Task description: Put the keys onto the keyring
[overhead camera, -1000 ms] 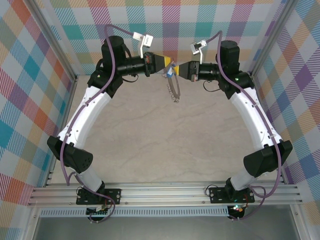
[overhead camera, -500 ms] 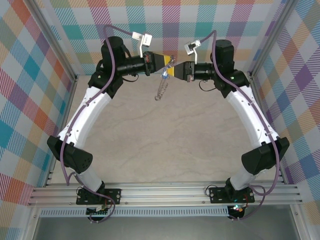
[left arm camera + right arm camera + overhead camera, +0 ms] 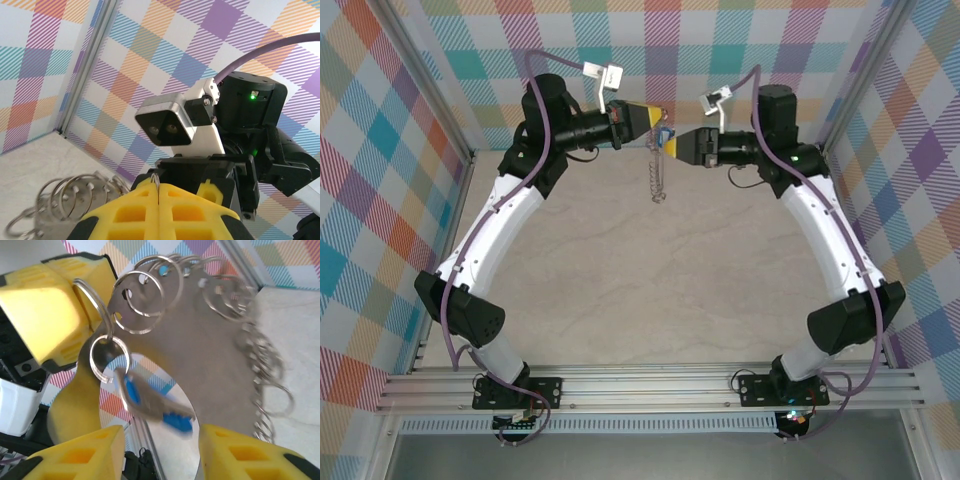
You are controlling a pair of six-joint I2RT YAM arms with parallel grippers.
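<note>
Right gripper (image 3: 672, 146) backed off, jaws now apart and empty, leaving the key (image 3: 150, 402) dangling on a small loop (image 3: 107, 360) of the keyring (image 3: 210, 360), which the left gripper (image 3: 159, 205) pinches tight so it hangs free above the table (image 3: 650, 290)

Both arms rise from their bases at 6 o'clock, bow out toward 9 and 3, then bend inward so the wrists face each other near 12 o'clock. The left tool (image 3: 656, 113) is pinched tight on the keyring (image 3: 210, 350). The right tool (image 3: 669, 144), at its 4 o'clock, has its fingers parted.
</note>
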